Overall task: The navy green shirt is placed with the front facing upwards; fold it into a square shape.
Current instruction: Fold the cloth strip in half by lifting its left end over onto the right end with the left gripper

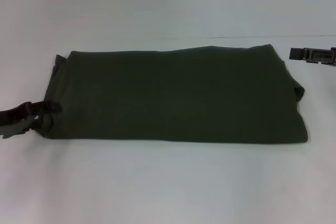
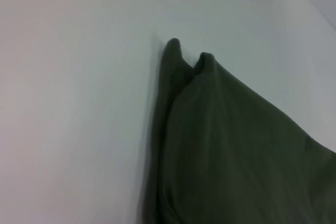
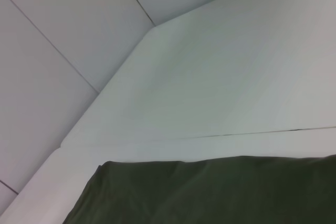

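Navy green shirt [image 1: 178,95], lettering hidden

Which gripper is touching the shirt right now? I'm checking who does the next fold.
The left gripper: it sits at the left end of the navy green shirt, against the fabric. The right gripper hangs apart, beyond the shirt's far right corner.

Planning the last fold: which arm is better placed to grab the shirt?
Probably the left: the left gripper sits at the shirt edge, while the right gripper hangs clear, off its far corner.
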